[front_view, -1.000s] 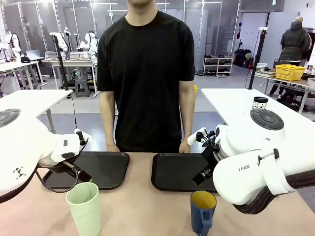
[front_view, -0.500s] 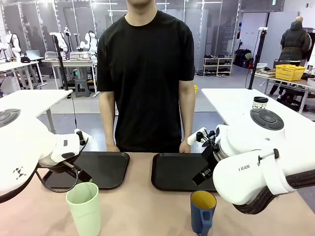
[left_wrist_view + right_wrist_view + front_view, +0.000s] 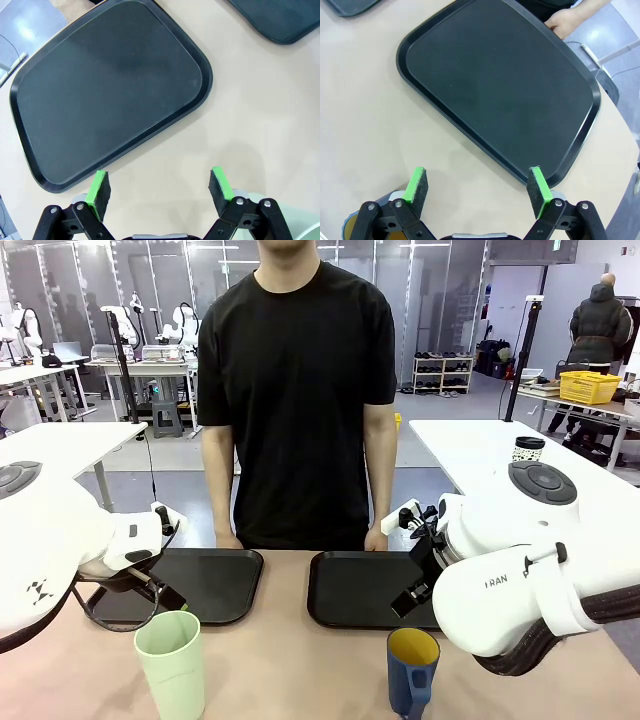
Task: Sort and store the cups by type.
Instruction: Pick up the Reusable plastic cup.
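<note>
The pale green tumbler (image 3: 170, 660) stands upright near the front left of the table. The dark blue mug (image 3: 412, 668), yellow inside, stands at the front right. In the left wrist view my left gripper (image 3: 160, 189) hangs open over bare table at the near edge of a black tray (image 3: 107, 90), and the tumbler's rim (image 3: 307, 221) peeks in at the bottom right. My right gripper (image 3: 477, 186) is also open and holds nothing. It hovers just short of the other black tray (image 3: 505, 85), with the mug (image 3: 345, 226) at the lower left corner.
Two black trays (image 3: 205, 580) (image 3: 355, 588) lie side by side at the table's far half. A person in a black shirt stands behind them, one hand (image 3: 567, 20) resting at the right tray's far edge. A small patterned cup (image 3: 527, 449) sits on another table.
</note>
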Robot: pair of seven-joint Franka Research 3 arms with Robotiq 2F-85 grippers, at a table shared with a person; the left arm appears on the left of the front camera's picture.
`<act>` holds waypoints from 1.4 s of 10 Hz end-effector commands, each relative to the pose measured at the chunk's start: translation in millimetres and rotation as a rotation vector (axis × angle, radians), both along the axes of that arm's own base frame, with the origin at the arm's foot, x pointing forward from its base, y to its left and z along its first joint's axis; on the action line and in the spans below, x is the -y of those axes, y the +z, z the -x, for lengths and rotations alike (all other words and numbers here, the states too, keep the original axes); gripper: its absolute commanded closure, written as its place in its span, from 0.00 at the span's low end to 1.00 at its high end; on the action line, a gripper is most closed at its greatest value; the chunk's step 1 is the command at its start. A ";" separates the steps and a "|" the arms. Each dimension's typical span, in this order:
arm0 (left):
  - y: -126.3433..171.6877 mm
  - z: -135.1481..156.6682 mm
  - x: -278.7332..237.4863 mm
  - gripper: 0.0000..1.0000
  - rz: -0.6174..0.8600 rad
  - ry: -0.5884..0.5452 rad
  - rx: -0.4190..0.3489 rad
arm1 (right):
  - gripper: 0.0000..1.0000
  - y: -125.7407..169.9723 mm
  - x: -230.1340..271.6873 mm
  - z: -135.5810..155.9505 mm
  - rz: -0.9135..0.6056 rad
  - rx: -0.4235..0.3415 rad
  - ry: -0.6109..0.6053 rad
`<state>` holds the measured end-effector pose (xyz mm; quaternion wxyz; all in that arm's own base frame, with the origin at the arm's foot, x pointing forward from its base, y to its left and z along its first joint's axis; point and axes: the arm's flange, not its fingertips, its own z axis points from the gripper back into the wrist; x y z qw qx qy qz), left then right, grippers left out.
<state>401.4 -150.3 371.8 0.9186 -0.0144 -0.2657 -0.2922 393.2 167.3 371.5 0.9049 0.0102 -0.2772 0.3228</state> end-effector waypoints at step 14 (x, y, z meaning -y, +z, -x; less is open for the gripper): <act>121.9 49.6 24.5 0.00 0.082 -0.051 0.102 | 0.00 153.4 -57.3 69.1 -0.048 0.093 -0.142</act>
